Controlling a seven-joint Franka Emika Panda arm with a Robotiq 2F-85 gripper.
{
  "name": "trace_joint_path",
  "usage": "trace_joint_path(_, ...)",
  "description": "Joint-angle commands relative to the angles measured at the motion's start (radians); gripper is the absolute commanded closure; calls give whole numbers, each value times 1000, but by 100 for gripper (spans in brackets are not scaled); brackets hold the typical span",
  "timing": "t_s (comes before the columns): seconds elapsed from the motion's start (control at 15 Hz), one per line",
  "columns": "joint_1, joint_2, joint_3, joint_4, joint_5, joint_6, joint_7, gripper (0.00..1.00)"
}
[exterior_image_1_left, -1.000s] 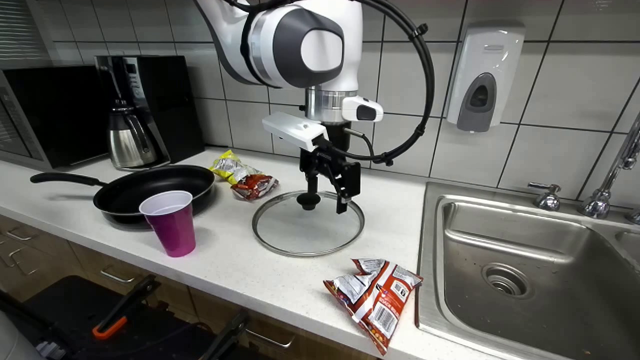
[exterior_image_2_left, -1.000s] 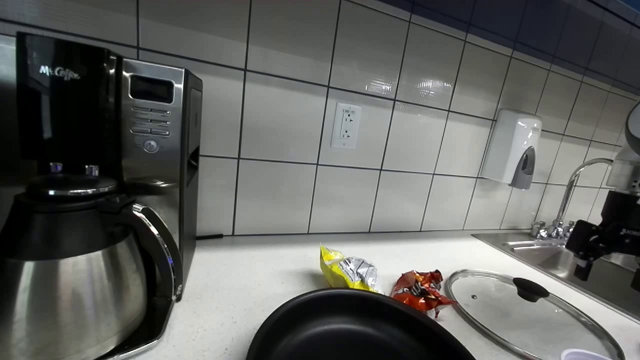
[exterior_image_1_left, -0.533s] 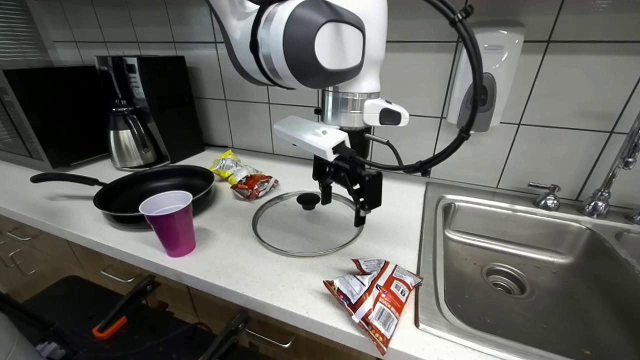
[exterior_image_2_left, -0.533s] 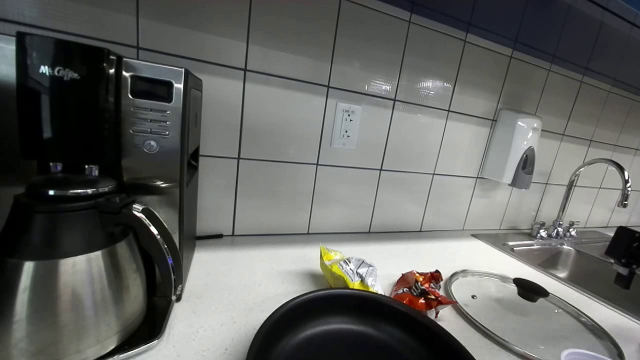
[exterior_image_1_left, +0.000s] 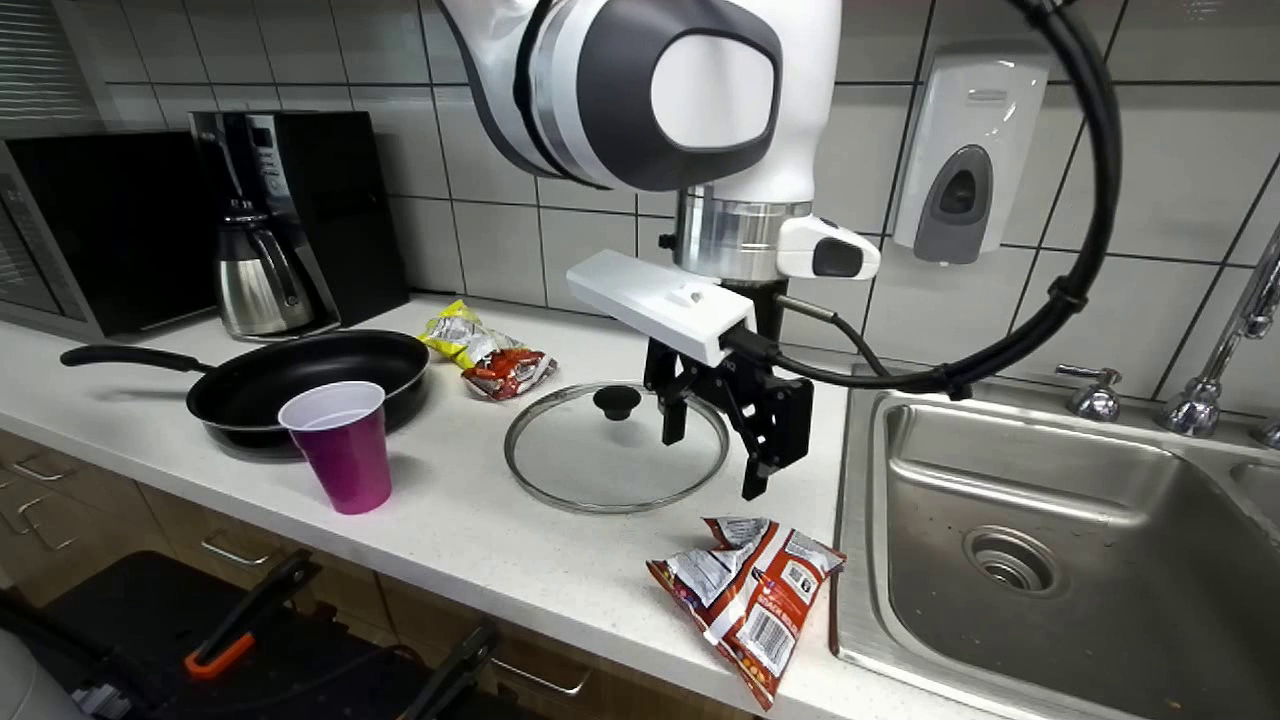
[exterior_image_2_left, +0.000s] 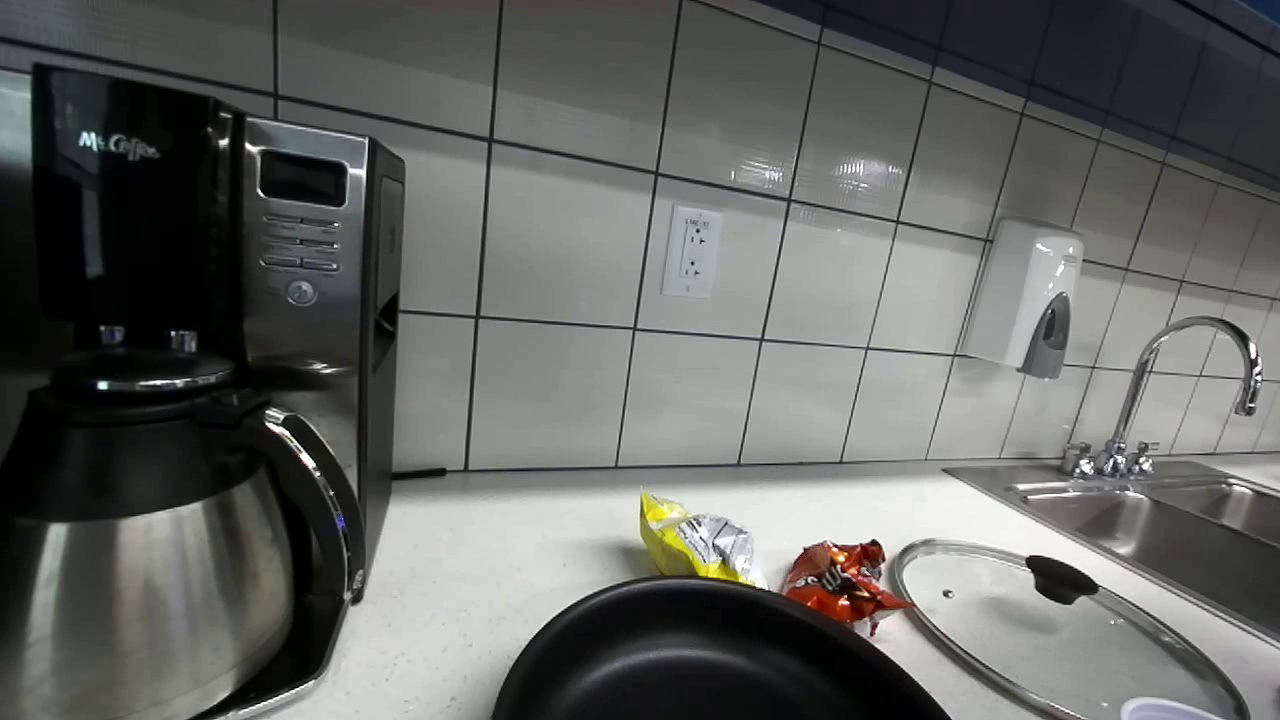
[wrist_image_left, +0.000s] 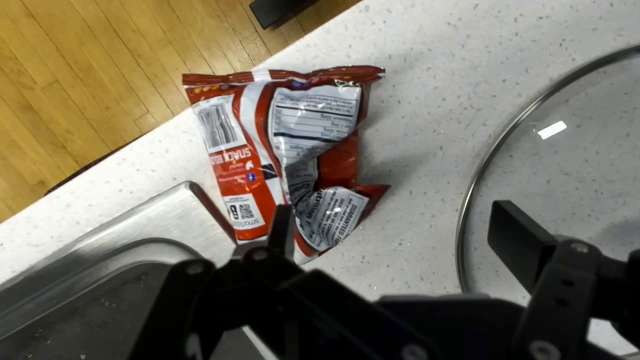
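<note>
My gripper (exterior_image_1_left: 714, 458) hangs above the counter, fingers spread wide and nothing between them. It is nearest to a crumpled red snack bag (exterior_image_1_left: 770, 590), which lies by the counter's front edge beside the sink. From the wrist view, one finger (wrist_image_left: 282, 227) overlaps the near end of that bag (wrist_image_left: 315, 120); the other finger (wrist_image_left: 520, 240) is over the glass lid (wrist_image_left: 555, 165). This round lid (exterior_image_1_left: 600, 465) lies flat with its black knob (exterior_image_1_left: 616, 402) up, behind and left of the fingers. Contact with the bag or lid is not visible. The gripper is practically out of the exterior view with the lid (exterior_image_2_left: 1060, 630).
A steel sink (exterior_image_1_left: 862, 600) borders the bag on the right. Leftward stand a purple cup (exterior_image_1_left: 345, 450), a black pan (exterior_image_1_left: 300, 385), a yellow bag (exterior_image_1_left: 455, 335) and another red bag (exterior_image_1_left: 508, 372). A coffee maker (exterior_image_2_left: 310, 230) and soap dispenser (exterior_image_1_left: 965, 160) are behind.
The gripper has moved from over the lid's knob to the right and toward the counter's front, closer to the red bag. It has stayed open; the objects have not moved.
</note>
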Motion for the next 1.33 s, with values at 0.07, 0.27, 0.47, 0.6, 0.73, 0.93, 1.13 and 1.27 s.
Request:
trace_joint_path(0.07,-38,-21,-12,-28,6,-12,-101,0)
trace_joint_path(0.27,-46,-1,-21,-23,7,-6,-116,0)
trace_joint_path(0.47,-53,33,-24,-15,26,14,-112,0)
trace_joint_path(0.6,-57,55,-22,-13,43,36,-103,0)
trace_joint_path(0.73,-61,78,-17,-10,79,66,-101,0)
trace_joint_path(0.93,-64,113,-9,1,135,112,-95,0)
trace_joint_path(1.13,-69,146,-2,11,167,132,-94,0)
trace_joint_path(1.27,-74,166,0,20,179,140,-92,0)
